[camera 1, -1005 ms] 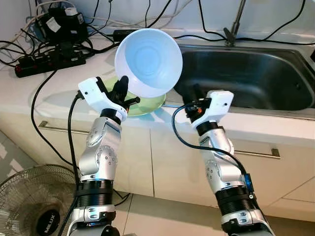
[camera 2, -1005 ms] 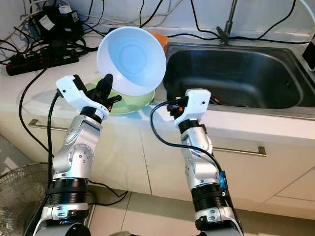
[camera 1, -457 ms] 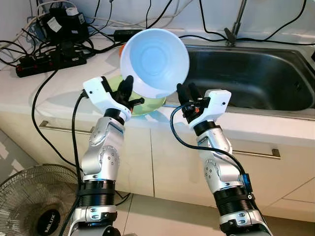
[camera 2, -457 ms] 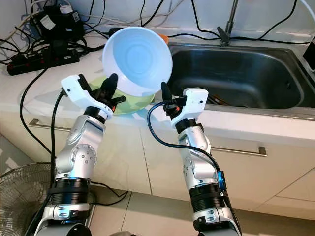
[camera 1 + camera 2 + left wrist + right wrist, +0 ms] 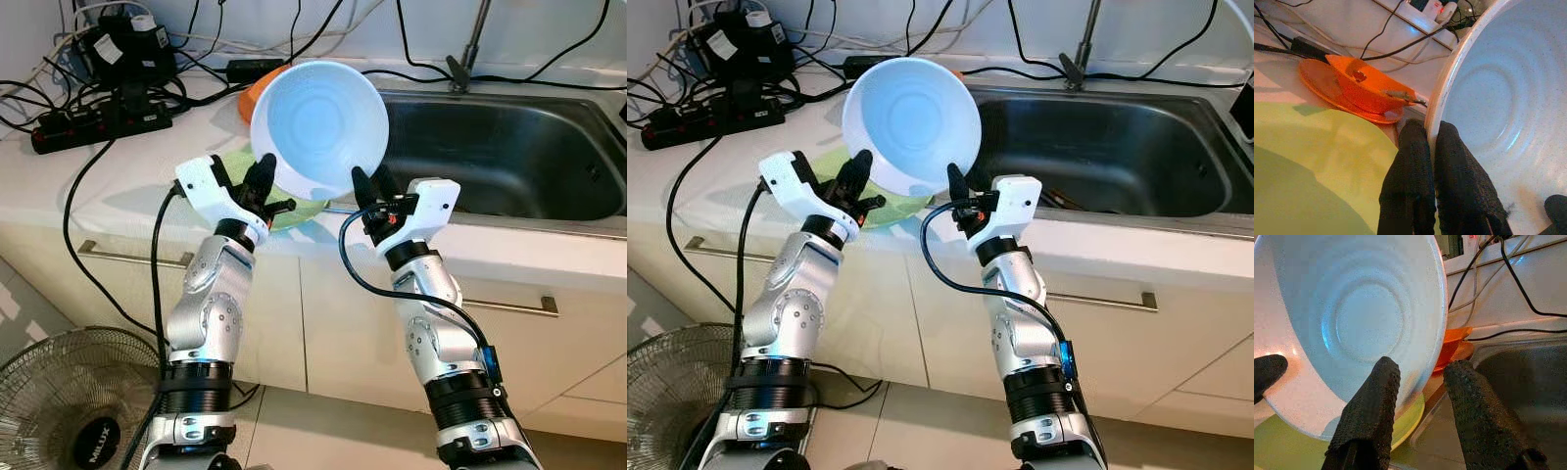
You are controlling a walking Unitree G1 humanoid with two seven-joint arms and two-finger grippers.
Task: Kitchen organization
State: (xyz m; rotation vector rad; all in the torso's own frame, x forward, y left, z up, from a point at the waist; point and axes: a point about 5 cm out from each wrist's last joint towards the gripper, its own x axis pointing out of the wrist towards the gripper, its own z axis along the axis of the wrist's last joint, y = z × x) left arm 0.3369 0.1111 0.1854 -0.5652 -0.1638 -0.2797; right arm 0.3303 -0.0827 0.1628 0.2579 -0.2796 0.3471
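Note:
A large white bowl (image 5: 318,127) is held tilted above the counter, its inside facing me. My left gripper (image 5: 263,181) is shut on its lower left rim, one finger inside and one outside (image 5: 1431,132). My right gripper (image 5: 370,186) is open at the bowl's lower right rim, one finger (image 5: 1376,396) in front of the inside and the other outside. Under the bowl a light green plate (image 5: 299,210) lies on the white counter. Behind the bowl sits an orange bowl on an orange plate (image 5: 1366,90).
A steel sink (image 5: 490,147) with its faucet (image 5: 470,44) lies to the right of the bowl. A black power strip (image 5: 93,122) and tangled cables crowd the counter's back left. A fan (image 5: 59,411) stands on the floor at lower left.
My left arm has carried the white bowl to the right, toward the sink. My right gripper has moved slightly and its fingers now straddle the bowl's rim.

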